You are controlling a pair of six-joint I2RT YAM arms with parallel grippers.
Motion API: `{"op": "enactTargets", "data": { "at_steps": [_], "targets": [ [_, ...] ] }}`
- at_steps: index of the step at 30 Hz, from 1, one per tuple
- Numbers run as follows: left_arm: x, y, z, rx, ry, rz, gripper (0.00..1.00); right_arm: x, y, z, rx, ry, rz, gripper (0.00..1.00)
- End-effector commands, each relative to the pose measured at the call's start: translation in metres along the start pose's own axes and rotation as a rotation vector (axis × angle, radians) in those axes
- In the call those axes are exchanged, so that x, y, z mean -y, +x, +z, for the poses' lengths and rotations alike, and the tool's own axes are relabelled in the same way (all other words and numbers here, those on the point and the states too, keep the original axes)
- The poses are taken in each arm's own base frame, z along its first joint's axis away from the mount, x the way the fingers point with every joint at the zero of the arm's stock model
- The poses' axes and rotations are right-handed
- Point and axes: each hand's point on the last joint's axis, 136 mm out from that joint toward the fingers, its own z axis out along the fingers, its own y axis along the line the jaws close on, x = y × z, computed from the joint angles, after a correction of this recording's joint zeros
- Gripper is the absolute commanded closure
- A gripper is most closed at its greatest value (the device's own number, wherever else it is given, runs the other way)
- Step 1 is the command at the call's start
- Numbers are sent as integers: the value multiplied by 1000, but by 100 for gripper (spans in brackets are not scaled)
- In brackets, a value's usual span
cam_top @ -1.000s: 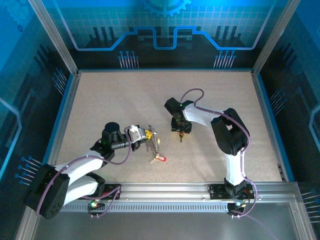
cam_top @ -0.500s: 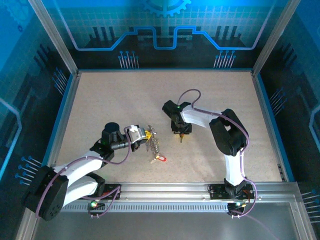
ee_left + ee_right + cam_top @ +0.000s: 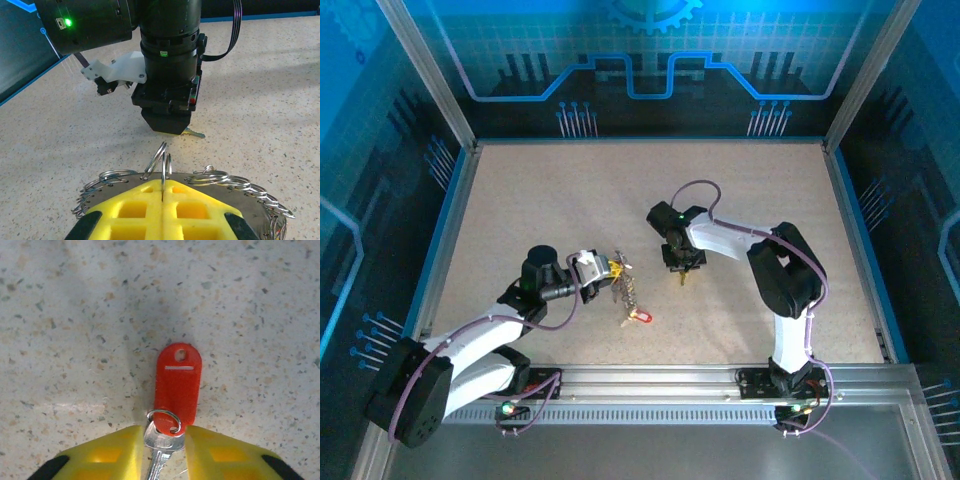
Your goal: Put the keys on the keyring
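Mid-table, slightly right of centre, your right gripper is down over the red-tagged key, which lies flat on the table. The yellow fingers flank the silver key head, touching it or nearly so. You can't tell from the wrist view whether they are actually clamped on it. The red tag points away from the gripper, and a small split ring joins it to the key.

Left of that and a bit nearer, your left gripper is clenched on the keyring. It pinches a wire loop that stands upright out of the flat grey band, which has small split rings strung round its edge.

Progress looks early. The ring is held and presented, but this key is not yet lifted or threaded. A second red tag lies at the near end of the ring bunch, and you can't tell whether it is attached. Left to do: secure the key, carry it left to the loop and thread it, then repeat for any other keys.

Against the earlier top frame, the right arm has shifted its elbow a little to the right, with the gripper staying over the same key. The left arm, keyring and near red tag sit where they were.
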Motion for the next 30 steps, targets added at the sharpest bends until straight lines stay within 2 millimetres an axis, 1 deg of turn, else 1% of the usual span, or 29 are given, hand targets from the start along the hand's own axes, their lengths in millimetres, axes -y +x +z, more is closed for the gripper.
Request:
{"op": "enactTargets", "data": {
  "at_steps": [1, 4, 9, 12, 16, 22, 26, 30],
  "targets": [
    [0, -6, 1, 11, 8, -20, 100, -5, -1, 0, 6, -27, -89, 67],
    [-1, -8, 1, 12, 3, -17, 100, -4, -2, 3, -3, -52, -126, 68],
    [-1, -9, -2, 18, -8, -15, 100, -1, -2, 0, 0, -102, -172, 68],
    [-3, -10, -2, 18, -15, -23, 100, 4, -2, 3, -18, -132, -173, 67],
    [-1, -11, -3, 31, -11, -25, 100, 4, 0, 6, -37, -158, -215, 65],
    [0, -12, -4, 32, -4, -28, 100, -1, 2, 1, -39, -217, -231, 64],
    [0, -10, -3, 26, -3, -36, 100, 1, 3, -2, -31, -240, -230, 62],
    [1, -8, -2, 23, 0, -40, 100, 2, 1, -6, -13, -276, -230, 65]
  ]
}}
